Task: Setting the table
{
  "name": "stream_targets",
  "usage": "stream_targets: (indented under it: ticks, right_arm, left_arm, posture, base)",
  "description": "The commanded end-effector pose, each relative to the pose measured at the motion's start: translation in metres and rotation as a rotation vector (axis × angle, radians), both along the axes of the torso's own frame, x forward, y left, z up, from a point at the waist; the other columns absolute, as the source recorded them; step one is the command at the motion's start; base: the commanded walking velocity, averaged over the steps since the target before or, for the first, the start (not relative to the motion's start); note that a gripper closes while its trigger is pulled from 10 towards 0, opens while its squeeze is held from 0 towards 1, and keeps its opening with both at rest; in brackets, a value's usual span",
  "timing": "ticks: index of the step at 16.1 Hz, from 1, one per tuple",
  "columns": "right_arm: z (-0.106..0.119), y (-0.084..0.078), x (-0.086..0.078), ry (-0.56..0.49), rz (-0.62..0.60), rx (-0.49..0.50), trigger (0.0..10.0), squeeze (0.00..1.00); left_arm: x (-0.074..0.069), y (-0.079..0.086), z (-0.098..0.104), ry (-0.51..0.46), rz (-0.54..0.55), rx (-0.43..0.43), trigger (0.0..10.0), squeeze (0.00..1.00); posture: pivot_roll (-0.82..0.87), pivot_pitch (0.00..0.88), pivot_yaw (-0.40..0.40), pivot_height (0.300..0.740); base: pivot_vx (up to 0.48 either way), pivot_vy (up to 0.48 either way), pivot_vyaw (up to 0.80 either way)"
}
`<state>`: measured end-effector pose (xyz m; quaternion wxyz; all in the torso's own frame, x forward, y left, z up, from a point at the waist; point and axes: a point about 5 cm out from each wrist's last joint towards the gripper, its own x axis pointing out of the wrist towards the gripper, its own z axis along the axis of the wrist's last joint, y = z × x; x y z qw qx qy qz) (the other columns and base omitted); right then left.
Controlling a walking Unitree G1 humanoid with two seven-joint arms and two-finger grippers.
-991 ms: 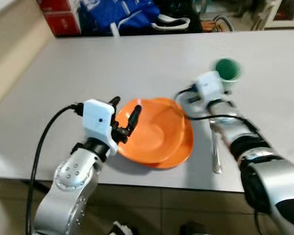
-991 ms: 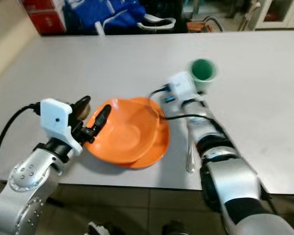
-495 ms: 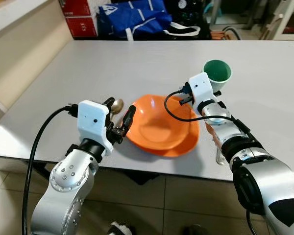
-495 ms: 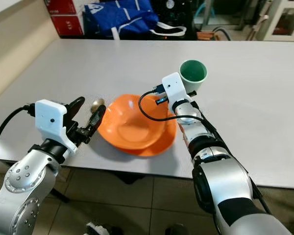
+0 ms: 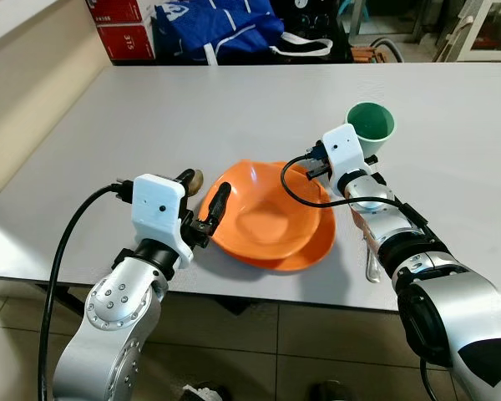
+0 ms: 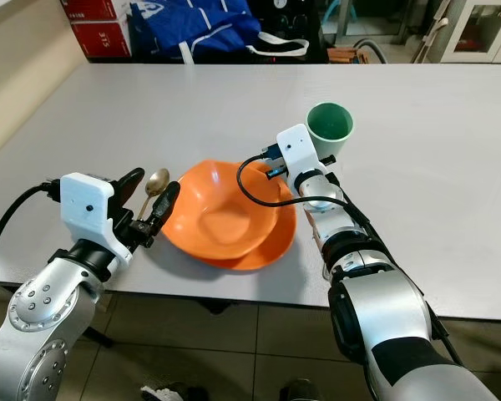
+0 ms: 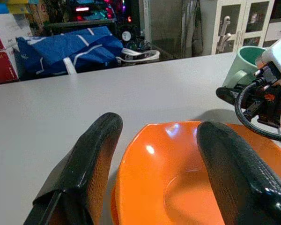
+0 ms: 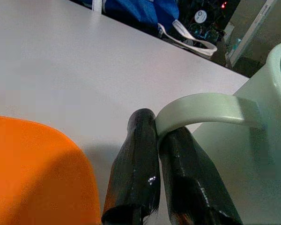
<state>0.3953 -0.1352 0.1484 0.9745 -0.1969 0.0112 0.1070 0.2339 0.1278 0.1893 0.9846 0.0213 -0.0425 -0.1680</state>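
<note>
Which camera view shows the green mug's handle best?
The right wrist view: the mug handle arches right over the right gripper and its shut fingertips. Both eye views show the green mug from above; the left wrist view shows its side.

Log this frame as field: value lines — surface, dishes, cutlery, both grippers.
surface: grey table
dishes: orange bowl stacked on orange plate; green mug right of it
cutlery: gold spoon left of bowl; silver utensil right of plate, beneath right arm
left gripper: open, at bowl's left rim
right gripper: shut on the mug handle
background: blue bag, red boxes
</note>
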Motion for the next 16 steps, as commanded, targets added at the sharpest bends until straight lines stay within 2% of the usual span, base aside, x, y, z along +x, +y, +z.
stream_targets:
  ticks: [1,2,4,5,8,10,16]
  right_arm:
    - [0.0062,0.0017,0.0028,-0.007,0.004,-0.008,10.0,0.61]
    - [0.0059,0.0017,0.0027,-0.005,0.002,-0.007,10.0,0.82]
    - [0.0055,0.0017,0.0027,-0.003,0.001,-0.006,10.0,0.82]
    - [0.0054,0.0016,0.0026,-0.002,0.001,-0.006,10.0,0.87]
    - [0.0054,0.0012,0.0026,-0.002,0.001,-0.010,10.0,0.91]
    - [0.0063,0.0000,0.0029,-0.004,0.004,-0.006,10.0,1.00]
    - [-0.0011,0.0005,0.0005,0.038,0.019,0.023,10.0,1.00]
  left_arm:
    - [-0.0021,0.0016,0.0019,-0.007,0.008,0.003,10.0,0.00]
    - [-0.0020,0.0017,0.0019,-0.007,0.007,0.003,10.0,0.00]
    - [-0.0019,0.0016,0.0021,-0.007,0.006,0.003,10.0,0.00]
    - [-0.0020,0.0014,0.0021,-0.007,0.005,0.002,10.0,0.00]
    - [-0.0018,0.0008,0.0020,-0.008,0.003,0.002,10.0,0.00]
    - [-0.0009,0.0002,0.0022,-0.010,0.001,0.000,10.0,0.00]
    - [-0.0004,0.0002,0.0014,-0.005,0.000,0.003,10.0,0.00]
  posture:
    - [0.01,0.076,0.091,0.740]
    - [0.01,0.076,0.092,0.740]
    - [0.01,0.076,0.092,0.740]
    - [0.01,0.076,0.091,0.740]
    - [0.01,0.075,0.089,0.740]
    - [0.00,0.076,0.089,0.740]
    - [0.01,0.078,0.089,0.740]
  base:
    - [0.000,0.000,0.00]
    - [0.000,0.000,0.00]
    - [0.000,0.000,0.00]
    - [0.000,0.000,0.00]
    - [0.000,0.000,0.00]
    - [0.000,0.000,0.00]
    - [0.000,0.000,0.00]
